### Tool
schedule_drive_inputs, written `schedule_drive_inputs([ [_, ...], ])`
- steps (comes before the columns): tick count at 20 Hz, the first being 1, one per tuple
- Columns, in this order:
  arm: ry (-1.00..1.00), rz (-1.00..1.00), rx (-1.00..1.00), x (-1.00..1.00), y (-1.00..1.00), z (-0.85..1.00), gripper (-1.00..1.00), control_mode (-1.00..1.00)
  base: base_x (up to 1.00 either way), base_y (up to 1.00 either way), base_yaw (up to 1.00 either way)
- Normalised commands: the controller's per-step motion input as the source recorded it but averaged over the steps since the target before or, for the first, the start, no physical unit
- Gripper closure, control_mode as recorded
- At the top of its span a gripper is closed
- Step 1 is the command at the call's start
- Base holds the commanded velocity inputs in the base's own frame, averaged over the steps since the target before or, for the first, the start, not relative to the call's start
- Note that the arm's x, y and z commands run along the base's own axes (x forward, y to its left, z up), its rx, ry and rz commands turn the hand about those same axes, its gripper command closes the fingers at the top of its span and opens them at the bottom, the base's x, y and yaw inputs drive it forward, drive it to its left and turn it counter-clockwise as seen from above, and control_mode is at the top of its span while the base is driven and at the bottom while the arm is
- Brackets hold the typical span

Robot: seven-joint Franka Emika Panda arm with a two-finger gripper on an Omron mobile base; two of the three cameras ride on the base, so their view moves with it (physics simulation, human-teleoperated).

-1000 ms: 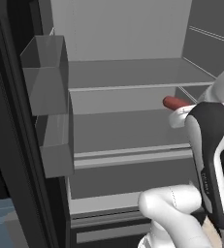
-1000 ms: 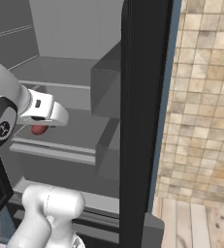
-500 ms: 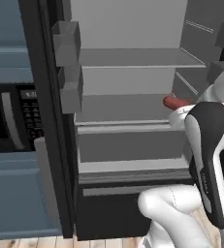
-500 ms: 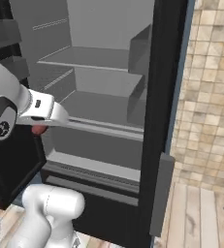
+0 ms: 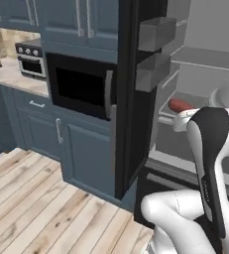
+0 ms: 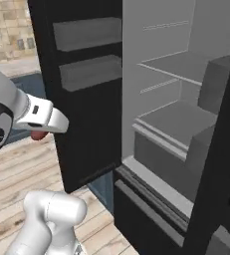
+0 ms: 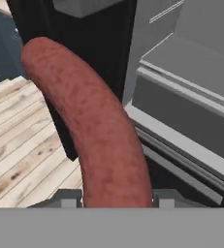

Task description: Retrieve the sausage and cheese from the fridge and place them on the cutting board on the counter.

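A reddish-brown, curved sausage [image 7: 99, 131] rises between my gripper's [image 7: 117, 197] two fingertips, and the gripper is shut on its lower end. From the left base view the sausage [image 5: 179, 105] pokes out beyond the white hand, in front of the open black fridge [image 5: 131, 99]. In the right base view the sausage [image 6: 37, 135] hangs under the hand, left of the fridge's open door [image 6: 86, 124] and outside the grey shelves [image 6: 181, 119]. The cheese and the cutting board are out of view.
A black built-in microwave [image 5: 81, 87] sits in navy cabinets [image 5: 86, 149] left of the fridge. Grey door bins [image 5: 155, 32] jut from the open door. Wooden floor [image 5: 31, 198] spreads to the left, with a small oven [image 5: 31, 59] on a far worktop.
Both base views have swung, so the camera has moved: the fridge slid right in the left base view and the microwave and cabinets came in. The sausage stays in the shut gripper.
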Motion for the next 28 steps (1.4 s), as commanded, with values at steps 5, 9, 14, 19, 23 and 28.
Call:
schedule_drive_inputs([
  [5, 0.0, 0.0, 0.0, 0.0, 0.0, 0.0, 1.0, 1.0, -0.13, 0.0, 1.0],
  [9, 0.0, 0.0, 0.0, 0.0, 0.0, 0.0, 1.0, 1.0, -0.55, 0.03, 1.0],
  [14, 0.0, 0.0, 0.0, 0.0, 0.0, 0.0, 1.0, 1.0, -0.28, 0.04, 0.99],
  [19, 0.0, 0.0, 0.0, 0.0, 0.0, 0.0, 1.0, 1.0, -0.16, 0.0, 0.74],
  [23, 0.0, 0.0, 0.0, 0.0, 0.0, 0.0, 1.0, 1.0, 0.16, 0.03, 0.47],
  [28, 0.0, 0.0, 0.0, 0.0, 0.0, 0.0, 1.0, 1.0, 0.82, 0.0, 0.23],
])
